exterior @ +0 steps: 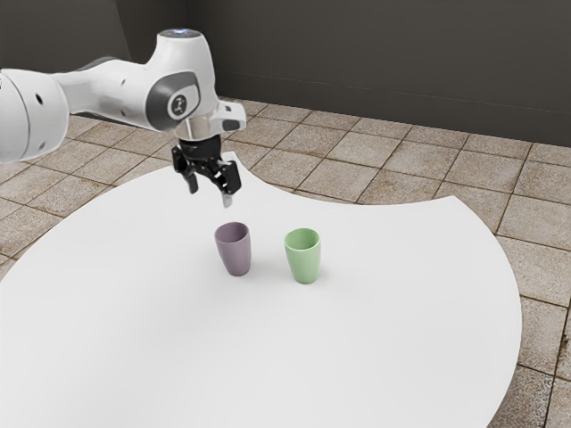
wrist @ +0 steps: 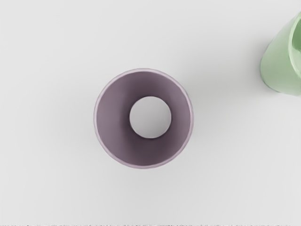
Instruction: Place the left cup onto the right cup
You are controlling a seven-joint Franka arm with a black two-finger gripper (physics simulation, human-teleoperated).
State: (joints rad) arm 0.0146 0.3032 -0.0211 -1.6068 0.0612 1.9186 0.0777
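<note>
Above one tapered purple cup (exterior: 234, 250), one tapered green cup (exterior: 302, 256) at its 3 o'clock, the black two-finger gripper (exterior: 211, 193) hangs, fingers apart.

No word, number or label can be read anywhere. The grey joint cap (exterior: 178, 104) on the arm carries a small pale mark, too small to make out.
</note>
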